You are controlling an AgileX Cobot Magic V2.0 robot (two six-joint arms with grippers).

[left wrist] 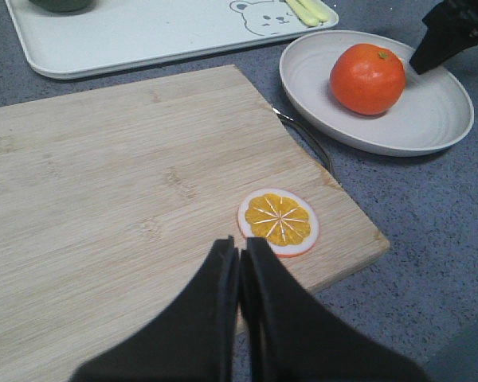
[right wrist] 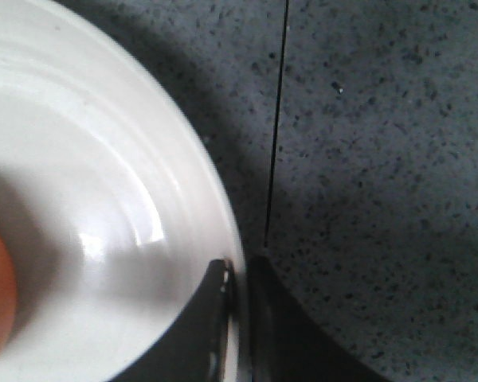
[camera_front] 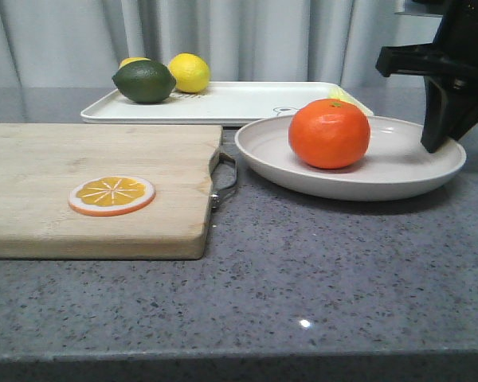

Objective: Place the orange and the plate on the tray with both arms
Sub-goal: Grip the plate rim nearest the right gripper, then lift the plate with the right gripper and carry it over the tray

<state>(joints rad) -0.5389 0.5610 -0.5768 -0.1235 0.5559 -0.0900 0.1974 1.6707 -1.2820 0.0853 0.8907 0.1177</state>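
Nearest, the left pincer hangs pinched together, holding nothing, over the cutting board. Further on, the right pincer clamps narrow on the plate rim, orange riding inside. Lift level, I'd say, toward the tray behind. Both the front and right wrist views show that rim pinch.
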